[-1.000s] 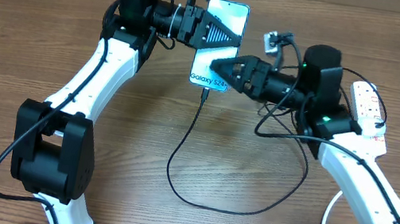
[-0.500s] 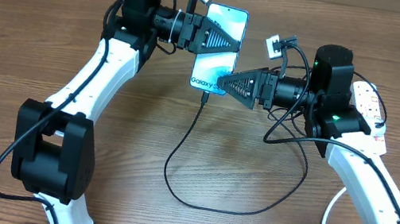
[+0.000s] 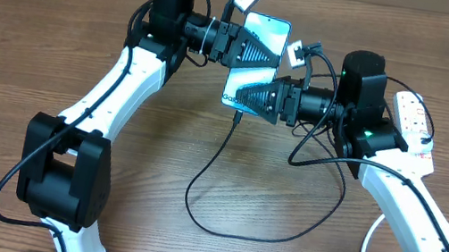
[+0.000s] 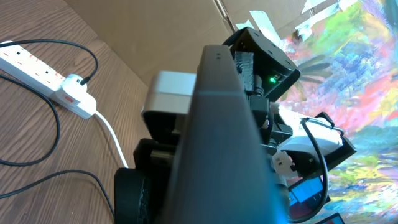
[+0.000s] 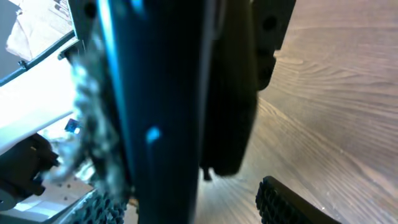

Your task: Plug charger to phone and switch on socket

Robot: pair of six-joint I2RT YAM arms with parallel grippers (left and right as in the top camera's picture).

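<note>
Phone (image 3: 271, 29) braced for the plug
Left gripper (image 3: 259, 52) clamps it steady; right gripper (image 3: 243, 100), jaws part open, straddles its charger (image 3: 211, 156) end.

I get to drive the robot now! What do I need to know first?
Left tool: shut on the phone, at its far end.
Right tool: at the phone's near end; it is part open.
Charger: its plug looks seated in the phone's near end, and it loops back to the socket on the right.
Done: the charger seems plugged in.
Left: flip the socket's switch; no tool is near it.
</note>
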